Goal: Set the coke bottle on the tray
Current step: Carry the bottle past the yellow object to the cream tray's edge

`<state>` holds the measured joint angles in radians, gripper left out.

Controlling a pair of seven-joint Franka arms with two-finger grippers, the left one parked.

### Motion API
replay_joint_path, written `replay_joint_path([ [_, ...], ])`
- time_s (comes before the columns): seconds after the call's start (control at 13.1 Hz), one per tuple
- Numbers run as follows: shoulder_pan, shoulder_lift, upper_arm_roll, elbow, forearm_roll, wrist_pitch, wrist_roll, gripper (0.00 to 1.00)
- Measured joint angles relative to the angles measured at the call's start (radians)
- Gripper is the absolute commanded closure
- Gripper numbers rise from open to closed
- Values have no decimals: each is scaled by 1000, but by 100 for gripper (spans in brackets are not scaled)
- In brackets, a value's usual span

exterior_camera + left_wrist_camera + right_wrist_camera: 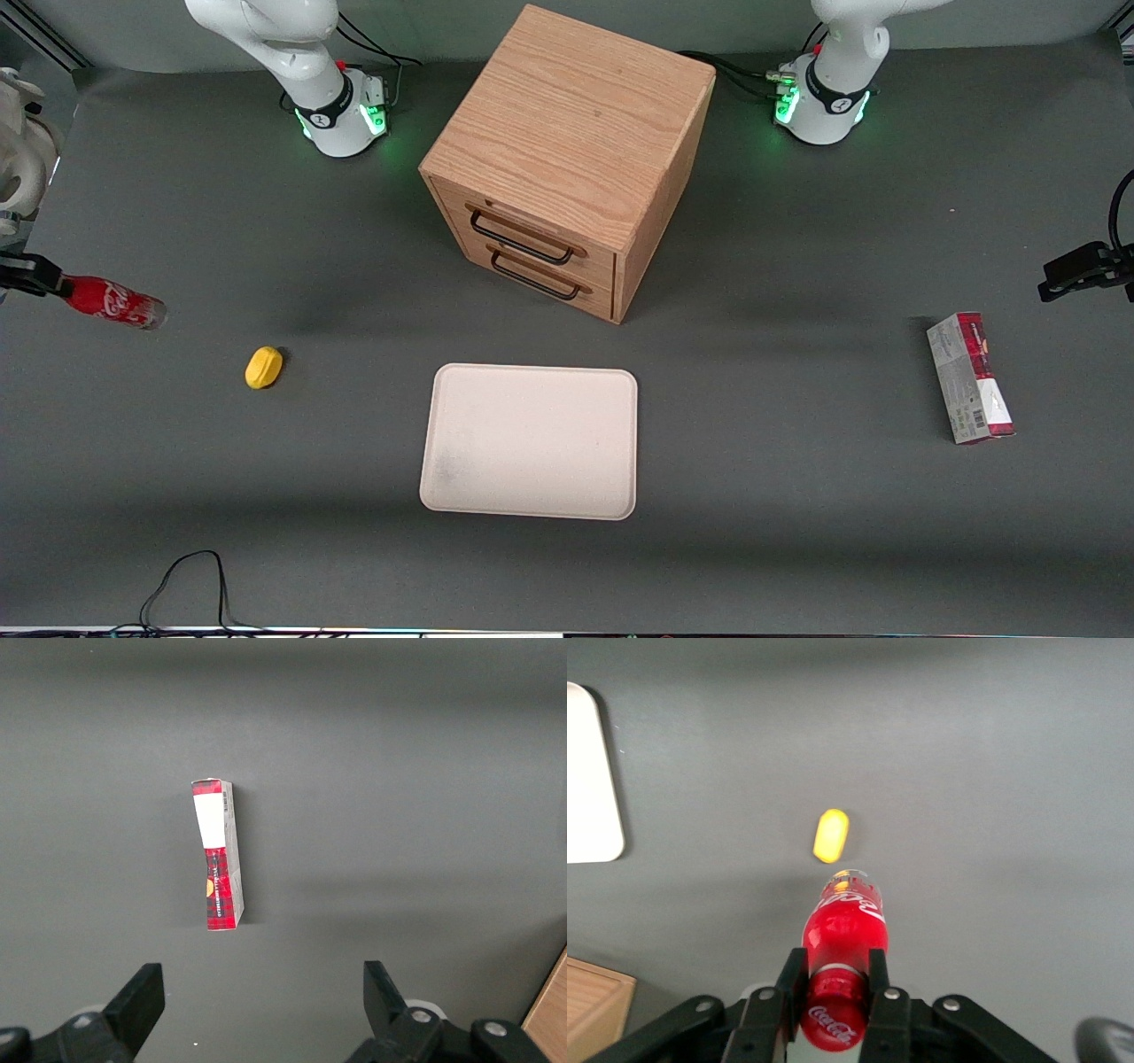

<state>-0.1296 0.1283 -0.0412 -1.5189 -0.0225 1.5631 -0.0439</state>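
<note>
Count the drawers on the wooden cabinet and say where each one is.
2. The upper drawer sits directly above the lower drawer in the cabinet. The end effector, toward the working arm's end, grips the coke bottle.

In the front view the picture's edge cuts off most of the pincer (35,276) gripping the coke bottle (113,301), and in the right wrist view only a corner of the tray (589,780) beside the bottle shows.
</note>
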Motion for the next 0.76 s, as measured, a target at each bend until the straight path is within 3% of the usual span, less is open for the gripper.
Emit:
replay_joint_path([
  [0.76,298,379,20,425,53,-49,615,100],
])
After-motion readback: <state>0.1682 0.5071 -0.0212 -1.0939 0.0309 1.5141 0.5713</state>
